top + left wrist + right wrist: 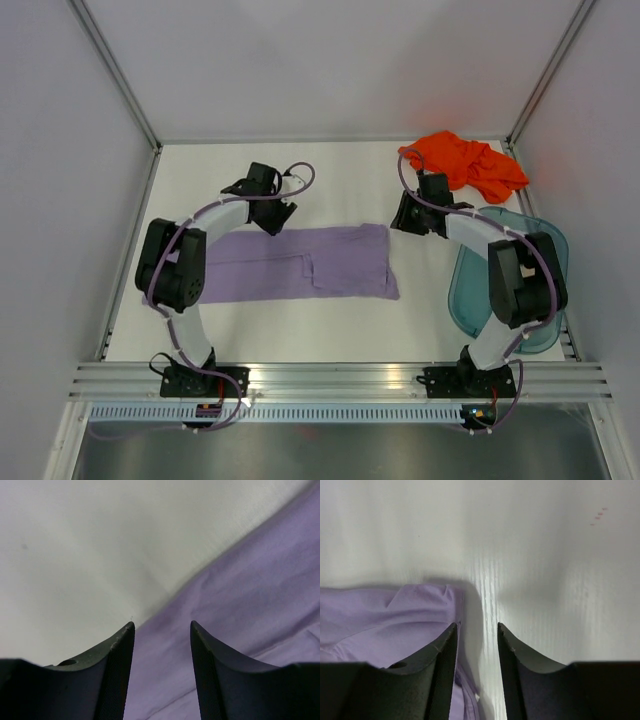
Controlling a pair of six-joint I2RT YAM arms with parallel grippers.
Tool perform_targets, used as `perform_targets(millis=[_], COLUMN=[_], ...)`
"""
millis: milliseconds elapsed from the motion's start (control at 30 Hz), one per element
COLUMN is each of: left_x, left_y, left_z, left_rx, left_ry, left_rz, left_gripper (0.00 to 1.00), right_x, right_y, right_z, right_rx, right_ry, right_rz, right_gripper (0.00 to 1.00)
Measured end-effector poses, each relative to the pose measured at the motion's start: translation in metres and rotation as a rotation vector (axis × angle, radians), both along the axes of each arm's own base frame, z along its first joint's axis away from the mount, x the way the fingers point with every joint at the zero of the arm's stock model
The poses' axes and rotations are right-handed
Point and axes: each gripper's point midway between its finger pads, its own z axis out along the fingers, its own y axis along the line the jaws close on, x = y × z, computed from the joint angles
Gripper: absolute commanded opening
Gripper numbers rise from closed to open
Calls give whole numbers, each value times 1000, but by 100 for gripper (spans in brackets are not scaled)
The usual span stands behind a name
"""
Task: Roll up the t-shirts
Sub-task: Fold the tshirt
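Lavender t-shirt (300, 262) lies flat across the middle of the white table (330, 180). It is folded into a long soft band with shallow creases and a stepped fold line near its centre. Its left end runs under the elbow of the left arm.

The left gripper (161, 625) hangs over the band's far edge with its dark, tapered fingers apart. One finger is above bare table and the other above purple cloth. The wrist view is too close to tell whether the tips touch the fabric.

Smooth matte tabletop lies bare beyond that far edge, between the two grippers, and in a strip along the near edge.

The right gripper (476, 626) sits at the shirt's far right corner with a narrower gap between its fingers. The rounded cloth corner lies under its left finger and bare table under the other.

Further right, an orange t-shirt (465, 162) is bunched in a crumpled heap at the far right corner, well apart from the lavender one. A translucent teal tub (470, 290) with rounded walls rests along the right edge, partly beneath the right arm.
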Motion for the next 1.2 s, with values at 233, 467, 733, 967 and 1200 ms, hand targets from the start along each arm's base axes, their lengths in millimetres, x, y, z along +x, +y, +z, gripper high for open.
perform_targets(millis=[233,467,733,967,1200], left_x=[3,-17,-46,-57,-67], left_y=[30,105,175,205,204], left_z=[81,98,86,86,68], left_rx=[14,61,83,82,85], left_ry=[-172,-198,-128,-118,-62], left_rz=[84,259,430,502,481], left_gripper=[57,57,57,58,57], right_x=[-61,-156,-133,12,209], right_y=[10,44,28,11,34], right_z=[61,3,-35,-33,-17], right_rx=[-130,-55,-31,-37,-5], right_ry=[-101,41,134,97,-74], right_rz=[13,108,-22,-143,-179], right_gripper=[22,11,8,6,11])
